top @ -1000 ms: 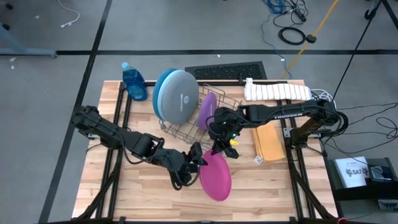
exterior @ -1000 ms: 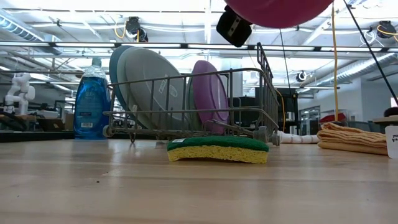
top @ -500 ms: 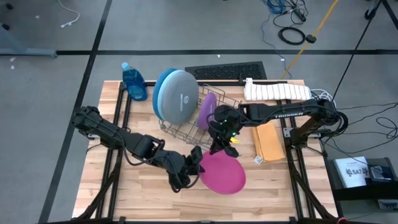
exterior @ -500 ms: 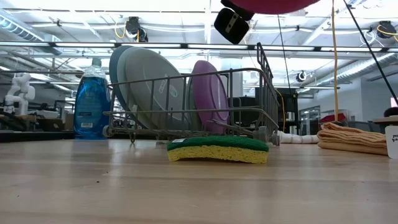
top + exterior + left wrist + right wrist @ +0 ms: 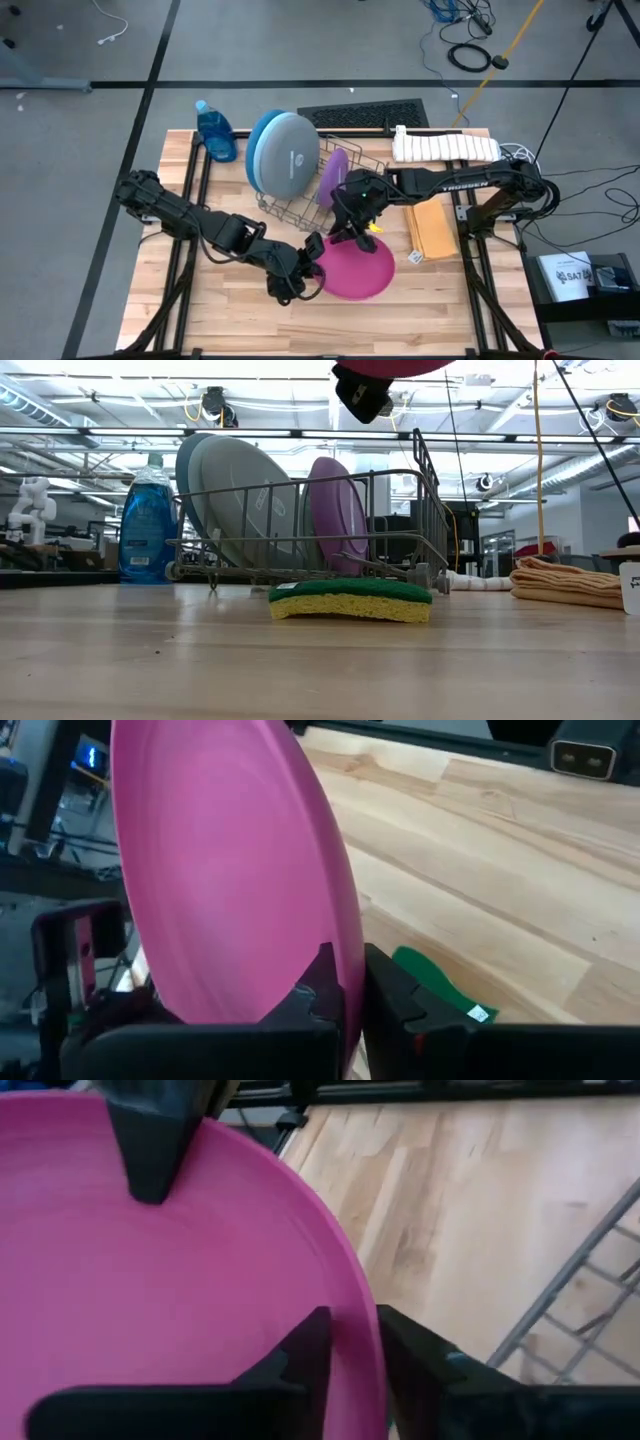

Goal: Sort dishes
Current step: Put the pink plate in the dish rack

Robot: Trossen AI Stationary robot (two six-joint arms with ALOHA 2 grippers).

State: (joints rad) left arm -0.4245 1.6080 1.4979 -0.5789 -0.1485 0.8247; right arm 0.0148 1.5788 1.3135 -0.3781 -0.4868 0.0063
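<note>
Here, closest to you, the left gripper (image 5: 309, 262) has its fingers (image 5: 385, 1005) pressed together on the rim of the pink plate (image 5: 357, 269), which it holds up off the table (image 5: 230, 310), lying nearly flat over the front middle of the boards. The right gripper (image 5: 347, 237) sits at the plate's far edge with the rim between its fingers (image 5: 300, 1350); they straddle it with a sliver of slack, and you cannot tell whether they still pinch it. Under the plate, on the wood, lies the green sponge (image 5: 350, 600), just in front of the wire rack (image 5: 400, 530) and apart from it. The rack stands behind the plate in the middle of the table and holds three dishes on edge: the purple plate (image 5: 337, 515) toward its right end, and at its left end the pale-blue plate (image 5: 292, 160) leaning against the deep-blue plate (image 5: 258, 140) behind it. The right arm crosses over the rack's right end, so you see that corner only in part. Left of the rack, at the table's back-left corner, stands a blue soap bottle (image 5: 215, 131). To the right lies a folded orange cloth (image 5: 435, 230), and behind it, along the back edge, a rolled white towel (image 5: 445, 147). A black mat (image 5: 362, 114) lies just beyond the table's far edge.
</note>
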